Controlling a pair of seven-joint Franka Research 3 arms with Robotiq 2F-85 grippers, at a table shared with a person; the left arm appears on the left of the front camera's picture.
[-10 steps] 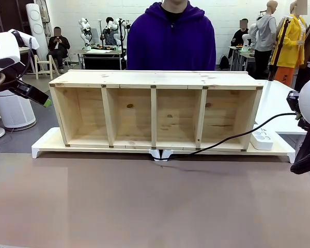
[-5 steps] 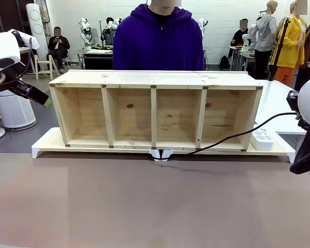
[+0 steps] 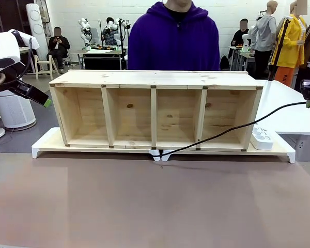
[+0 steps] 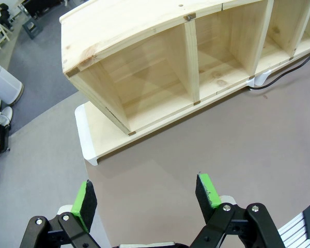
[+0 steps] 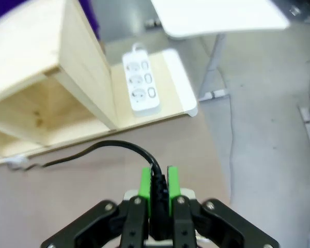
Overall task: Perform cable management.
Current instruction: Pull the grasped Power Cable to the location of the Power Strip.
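Cable (image 5: 119,146) — judged light and limp — is pinched at its thicker, stiffer end by the right fingers (image 5: 144,187); left fingers (image 4: 207,190) are spread.

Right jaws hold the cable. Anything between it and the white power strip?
Nothing visible: open table lies between the cable and the power strip, which sits on the white riser beside the wooden shelf, sockets free.

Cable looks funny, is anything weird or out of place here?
The cable hangs in mid-air, slanting from the foot of the shelf across its rightmost compartment up to the right gripper, shut on it. Nothing looks spilled or broken.
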